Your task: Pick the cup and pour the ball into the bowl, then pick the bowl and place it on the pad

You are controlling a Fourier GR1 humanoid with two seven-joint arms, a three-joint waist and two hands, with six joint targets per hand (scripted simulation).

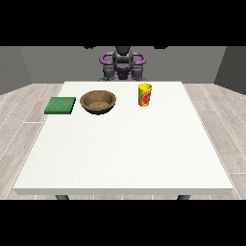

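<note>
Upright yellow plastic cup (145, 94) near round brown wooden bowl (98, 102); could tip if knocked (hands unseen, state unknowable).

Three items stood in a row across the far part of the tabletop (125, 153), on the robot's side. The pad (60, 105) lay at the view's left, close to the left edge. The bowl (98, 102) sat just to its right, near but apart from it. The cup (145, 95) stood upright further right, about mid-width, clear of the bowl. The robot (123, 63) was behind the far edge, centred.
</note>
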